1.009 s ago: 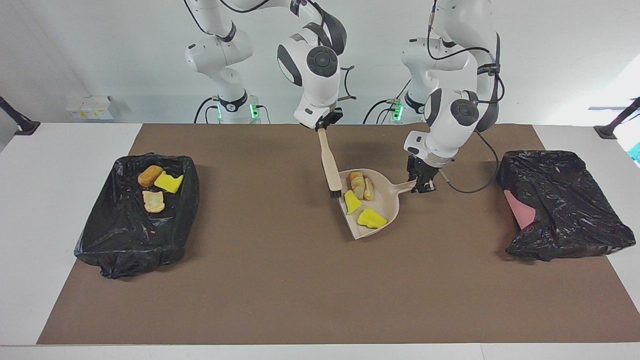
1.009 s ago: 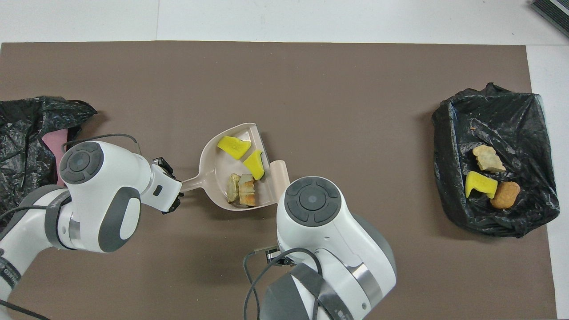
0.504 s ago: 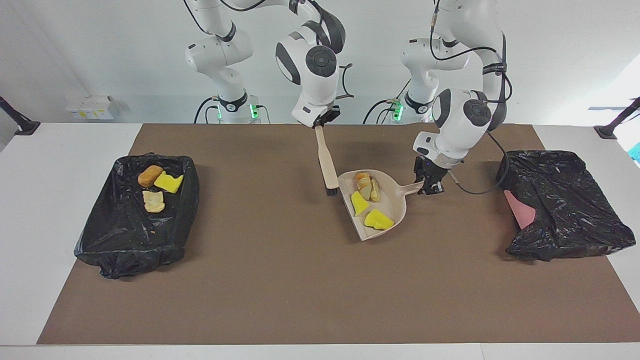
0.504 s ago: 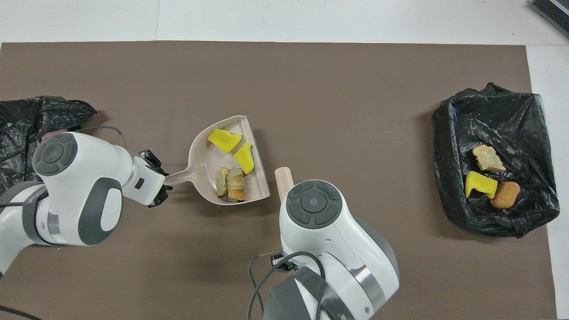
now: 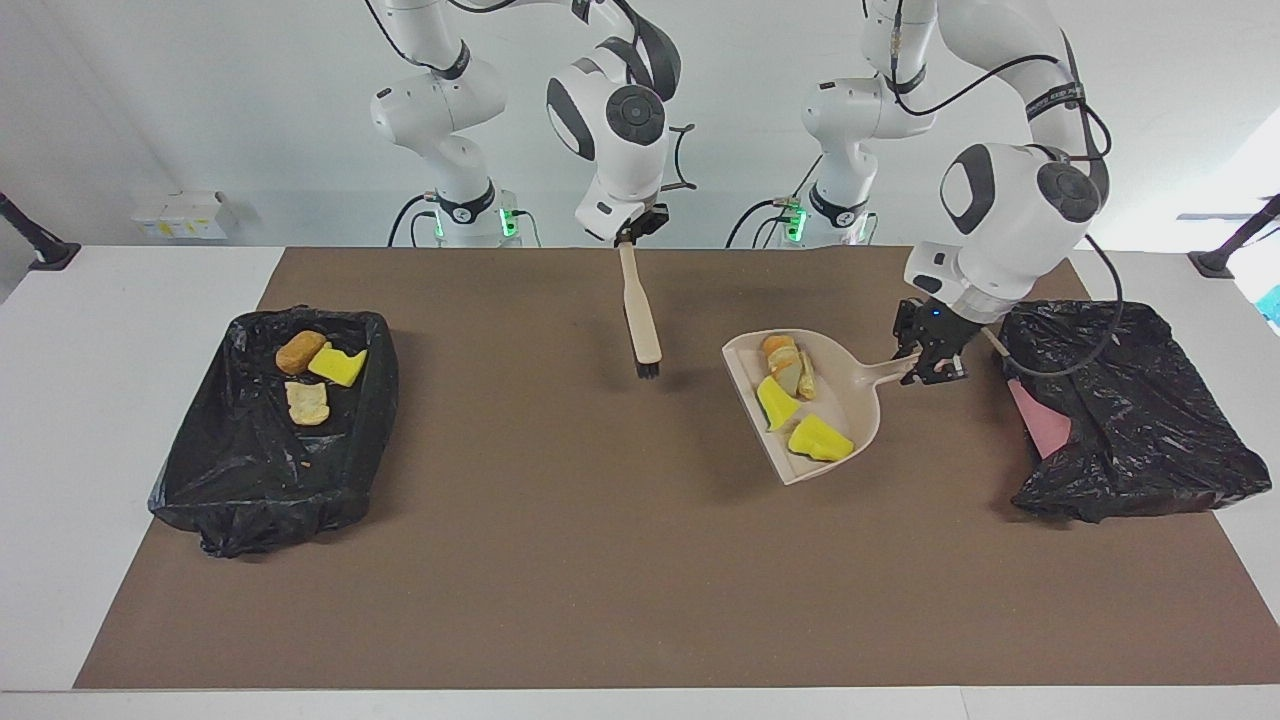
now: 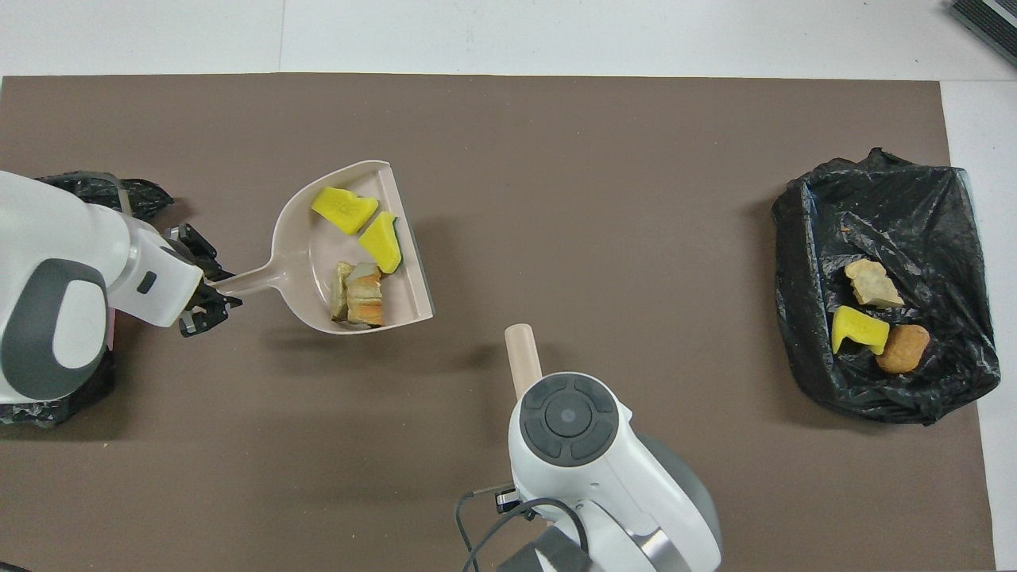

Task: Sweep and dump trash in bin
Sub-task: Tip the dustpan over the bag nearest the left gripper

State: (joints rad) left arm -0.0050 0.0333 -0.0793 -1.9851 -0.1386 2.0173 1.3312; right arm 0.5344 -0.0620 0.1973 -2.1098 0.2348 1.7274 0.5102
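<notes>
The left claw (image 5: 925, 362) is clamping the thin handle of the beige plastic dustpan (image 5: 845, 405), carrying it in the air above the brown mat (image 5: 560, 560) that is covering the white desk (image 5: 100, 330), with the pan's open mouth pointing toward the right arm's end. Four pieces of the trash are riding in the pan: two bright yellow sponge wedges (image 5: 800, 425) toward its six o'clock corner in the facing view, and a pale beige foam chunk (image 5: 806, 374) pressed against an orange-brown crusted lump (image 5: 778, 352) toward twelve o'clock. The right claw (image 5: 628, 232) is pinching shut on the top of the beige wooden-handled brush (image 5: 640, 320), holding it out nearly level with its dark bristles (image 5: 647, 371) toward the mat, well apart from the dustpan at about nine o'clock of it in the facing view. At the left arm's end a bin wrapped in crumpled black plastic (image 5: 1130, 410) is sitting just beside the left claw, a strip of pink (image 5: 1040, 420) showing at its side. At the right arm's end a second black-bag-lined bin (image 5: 230, 480) is holding three more pieces: one orange-brown lump (image 5: 299, 352), one yellow wedge (image 5: 338, 365) touching it, and one beige chunk (image 5: 307, 403) at six o'clock of those.
</notes>
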